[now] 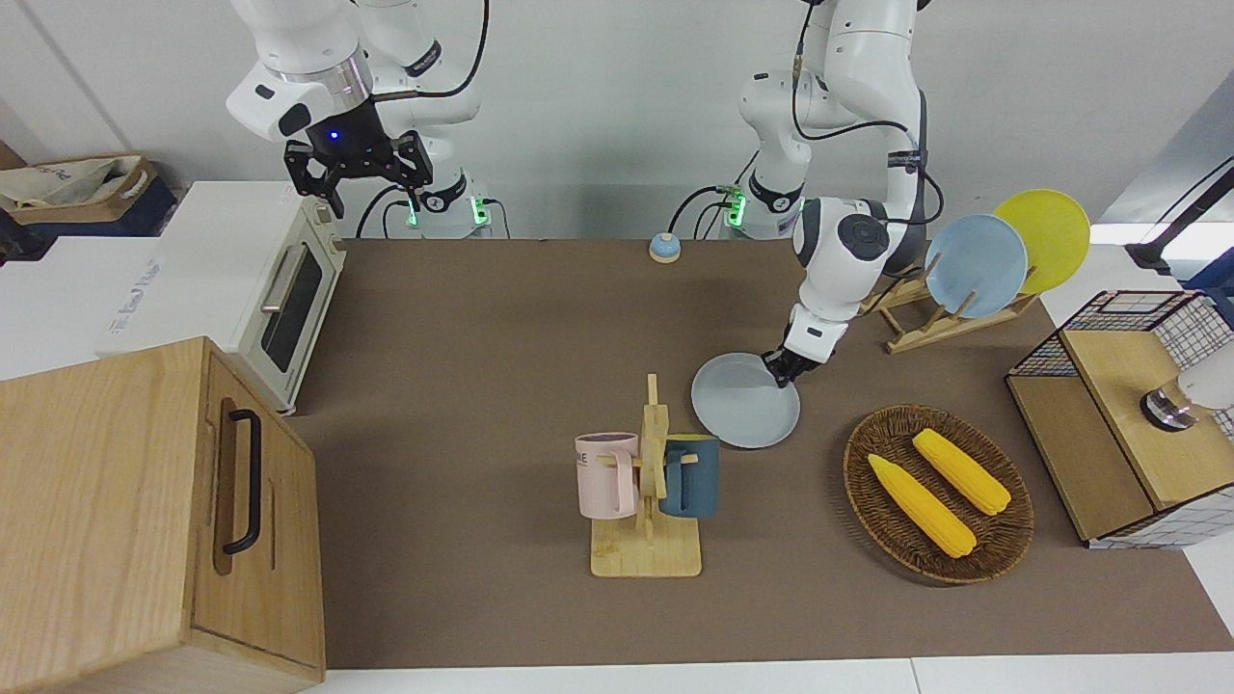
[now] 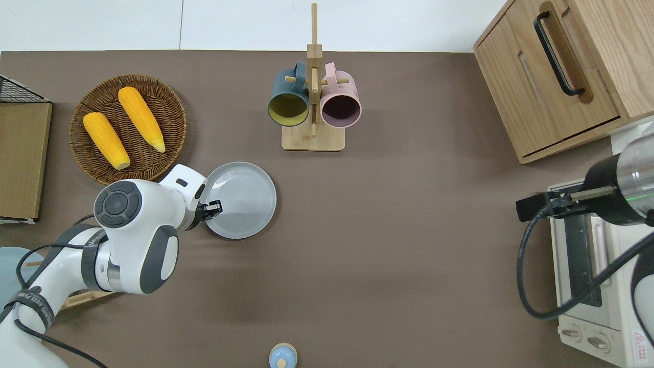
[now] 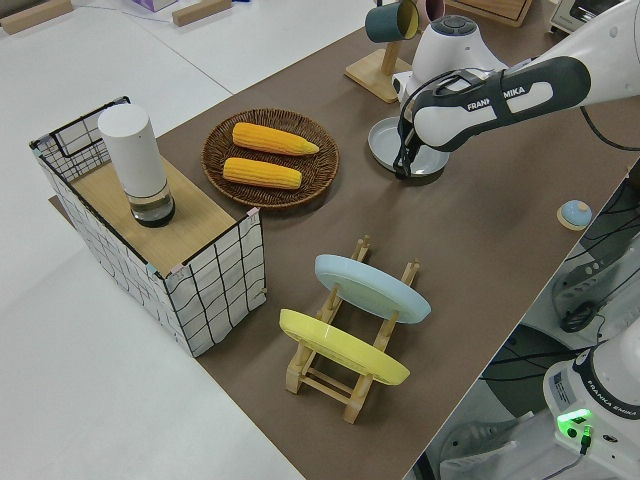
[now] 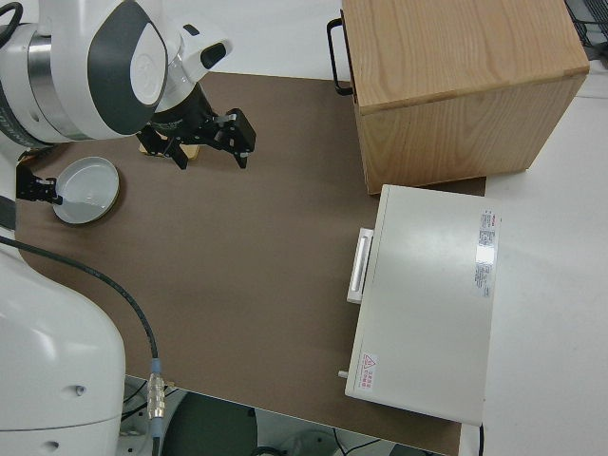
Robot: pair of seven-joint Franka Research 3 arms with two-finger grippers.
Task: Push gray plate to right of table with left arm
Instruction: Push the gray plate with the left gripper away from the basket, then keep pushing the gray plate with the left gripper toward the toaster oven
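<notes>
The gray plate point(image 1: 744, 413) lies flat on the brown table point(image 1: 482, 386), between the mug rack and the corn basket and a little nearer to the robots than both. It also shows in the overhead view point(image 2: 242, 200). My left gripper point(image 1: 783, 371) is shut and low, its tips touching the plate just inside the rim on the side toward the left arm's end; it also shows in the overhead view point(image 2: 214, 208). My right gripper point(image 1: 357, 178) is open, empty and parked.
A wooden mug rack point(image 1: 648, 482) with a pink and a dark blue mug stands close beside the plate. A wicker basket point(image 1: 937, 493) holds two corn cobs. A rack holds the sky-blue plate point(image 1: 974, 265) and a yellow plate. A toaster oven point(image 1: 280, 289) and wooden cabinet point(image 1: 154, 511) stand at the right arm's end.
</notes>
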